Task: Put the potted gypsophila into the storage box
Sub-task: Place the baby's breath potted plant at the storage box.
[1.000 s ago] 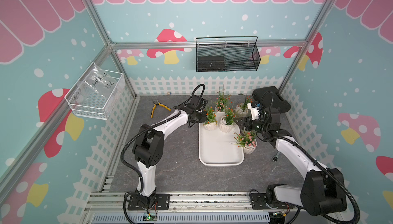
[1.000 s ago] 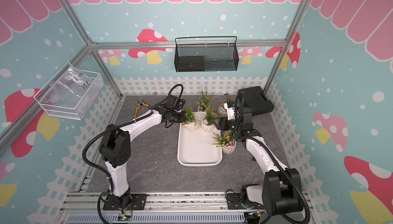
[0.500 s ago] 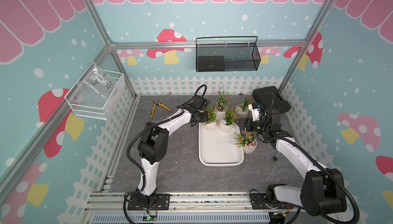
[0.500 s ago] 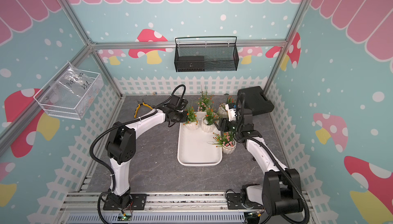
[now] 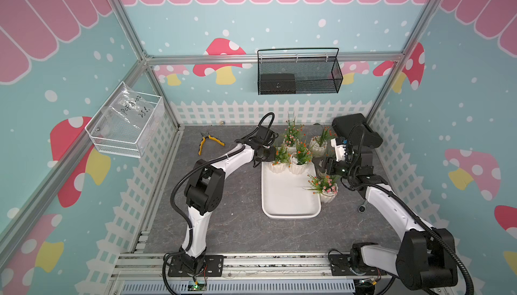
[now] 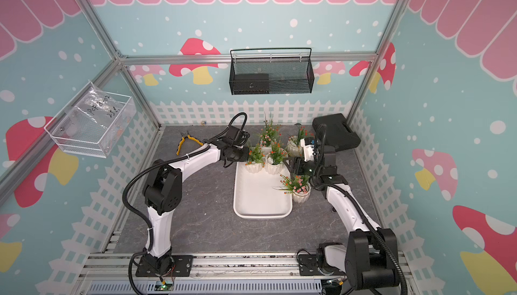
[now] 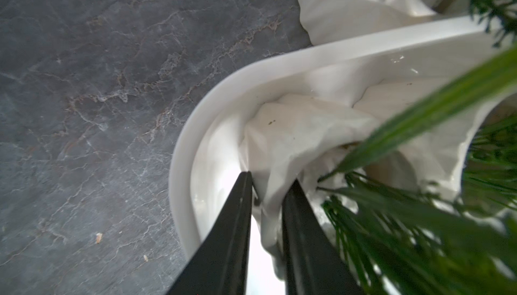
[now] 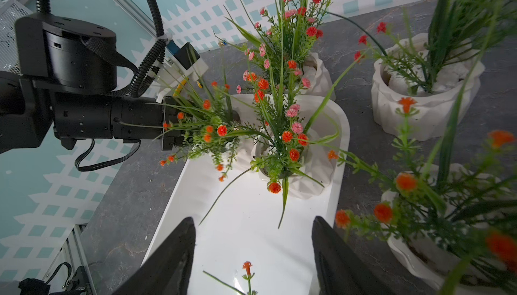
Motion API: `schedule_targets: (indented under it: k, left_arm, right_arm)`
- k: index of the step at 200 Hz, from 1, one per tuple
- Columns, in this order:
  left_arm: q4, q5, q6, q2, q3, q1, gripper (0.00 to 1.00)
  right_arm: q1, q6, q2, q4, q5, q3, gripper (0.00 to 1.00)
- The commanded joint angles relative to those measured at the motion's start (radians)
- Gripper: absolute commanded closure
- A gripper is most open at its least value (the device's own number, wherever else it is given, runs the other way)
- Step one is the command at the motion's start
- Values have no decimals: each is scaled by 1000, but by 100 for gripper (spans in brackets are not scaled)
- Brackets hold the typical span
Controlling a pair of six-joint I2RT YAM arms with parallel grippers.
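- In both top views: shallow white rounded-corner plastic tray (image 5: 291, 197) (image 6: 260, 199) on the grey marbled counter (image 5: 237, 223), carrying two small white ribbed pots of green sprigs and orange flowers (image 5: 277, 167) at its far end; four more such pots outside it on the counter.
- Same views: black wire-mesh wall basket (image 5: 307, 79) with a dark box (image 5: 277, 81) inside.
- Left wrist: left tool (image 7: 270, 178) astride the wall of a pot in the tray's corner; clamped or loosened, cannot tell.
- Right wrist: right tool (image 8: 253, 219) spread wide above the tray floor, nothing between its fingers.
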Motion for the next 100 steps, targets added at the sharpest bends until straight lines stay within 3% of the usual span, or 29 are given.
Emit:
schedule_targets:
  k: [1,54,100]
  left_arm:
    - [36,-13,-8,-2,31,-11,72]
    - [105,25,-17,-114,-47,-11,65]
    - [248,17,-29,-331,-303,2,58]
  right_arm:
    - [-12,0,-31,-26,8,-15,31]
    - [-61,-2,-125,-152,131,-15,32]
    - [-93,12,-243,-344,296,-2,29]
